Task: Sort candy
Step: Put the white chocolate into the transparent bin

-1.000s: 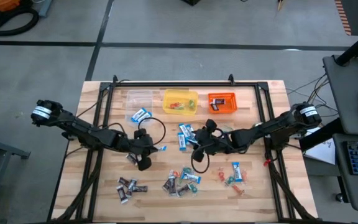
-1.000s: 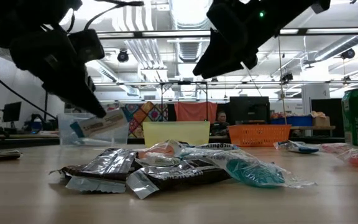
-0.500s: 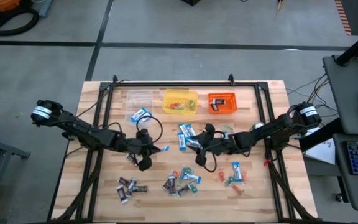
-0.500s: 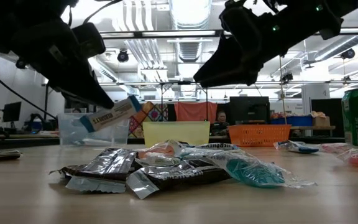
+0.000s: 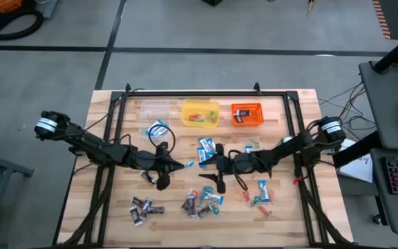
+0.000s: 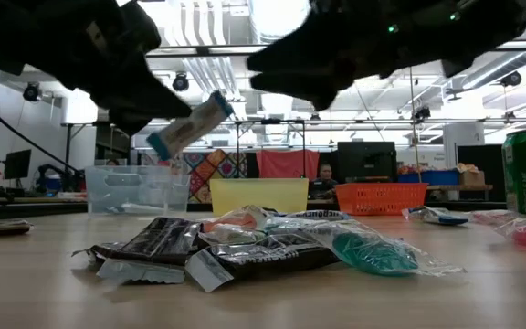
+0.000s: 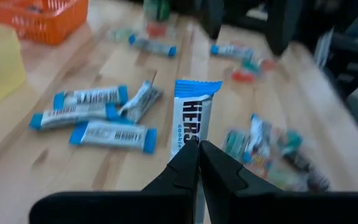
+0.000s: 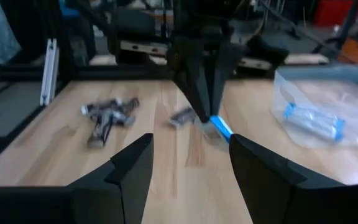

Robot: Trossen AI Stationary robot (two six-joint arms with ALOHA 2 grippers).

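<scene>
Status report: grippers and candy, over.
Left gripper shut on blue-and-white wrapped candy bar, lifted mid-table. Right gripper open, empty, facing it. Loose candy below.

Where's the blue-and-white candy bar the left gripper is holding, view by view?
High view: blue-and-white candy bar at the left gripper tip, mid-table.
Low view: bar tilted in the air, upper left, above the clear tub.
Left wrist view: bar pinched between that arm's shut fingers, centre.
Right wrist view: bar under the left gripper, between the right gripper's open fingers.
Shared landmark: clear tub, seen in all but the left wrist view.
</scene>
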